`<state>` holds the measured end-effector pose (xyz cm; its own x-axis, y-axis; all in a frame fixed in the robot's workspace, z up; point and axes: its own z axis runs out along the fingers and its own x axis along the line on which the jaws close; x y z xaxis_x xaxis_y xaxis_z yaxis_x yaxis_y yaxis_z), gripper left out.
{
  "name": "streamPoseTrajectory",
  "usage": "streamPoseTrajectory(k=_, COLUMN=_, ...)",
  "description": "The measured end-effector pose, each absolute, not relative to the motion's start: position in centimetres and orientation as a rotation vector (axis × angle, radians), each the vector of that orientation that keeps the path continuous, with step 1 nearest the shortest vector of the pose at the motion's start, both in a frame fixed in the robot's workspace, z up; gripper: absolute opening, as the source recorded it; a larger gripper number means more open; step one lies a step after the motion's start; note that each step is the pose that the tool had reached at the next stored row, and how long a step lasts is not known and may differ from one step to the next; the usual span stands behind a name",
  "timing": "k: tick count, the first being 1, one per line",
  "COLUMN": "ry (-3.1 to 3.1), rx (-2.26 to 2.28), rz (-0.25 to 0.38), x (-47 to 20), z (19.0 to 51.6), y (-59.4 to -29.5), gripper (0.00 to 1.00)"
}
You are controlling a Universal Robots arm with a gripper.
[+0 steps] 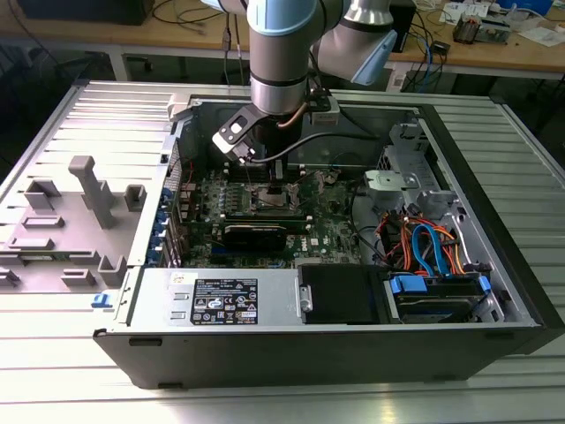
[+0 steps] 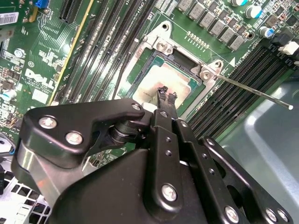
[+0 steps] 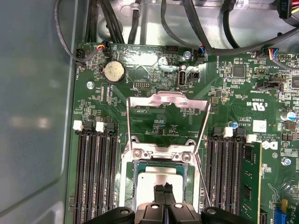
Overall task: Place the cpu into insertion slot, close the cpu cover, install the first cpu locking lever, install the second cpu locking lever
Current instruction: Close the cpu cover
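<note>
"Cpu [image 3: 152, 179]: where does it lie?"

"Flat in the slot [image 3: 125, 182], with its pale metal top showing. In the exterior view that spot is at the frame's centre, inside the open case [image 1: 494, 256]."

"And that frame, from left to right?"

"At the left, grey blocks [image 1: 93, 190] stand on the ribbed table [image 1: 265, 397]. In the centre, the arm [image 1: 278, 53] reaches straight down into the case, onto the green board. At the lower right lie orange and blue cables [image 1: 424, 249]."

"How does the gripper [image 3: 163, 188] stand to the chip?"

"Right over it. In both wrist views the narrow fingertips [image 2: 162, 89] point down at the metal top, near its middle. They are pressed together and nothing shows between them. Whether they touch the chip, the views do not settle."

"And the cover [image 3: 168, 99]?"

"It is swung open, not yet down. In the first wrist view its silver frame, square window and all, lies beyond the slot on the far side from the fingers, joined at the screwed hinge bar. That bar runs crosswise between the two banks of memory slots [image 3: 96, 177]. The two tips stand side by side along the same line."

"So from the fingers, which way is it?"

"The chip is directly below. The cover is straight ahead past the hinge. A lever [image 2: 252, 92], a thin bare rod, is unlatched and sticks out from the slot's corner over the neighbouring memory slots."

"How far along does the work look?"

"The chip looks placed, and the cover and lever look undone."
</note>
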<state>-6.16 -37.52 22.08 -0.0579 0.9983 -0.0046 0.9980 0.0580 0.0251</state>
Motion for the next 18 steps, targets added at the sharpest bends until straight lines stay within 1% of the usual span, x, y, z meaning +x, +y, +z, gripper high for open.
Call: streamPoseTrajectory(k=18, ry=2.270, rx=2.142, rz=0.023, x=-6.16, z=22.65, y=-37.52, gripper=0.11)
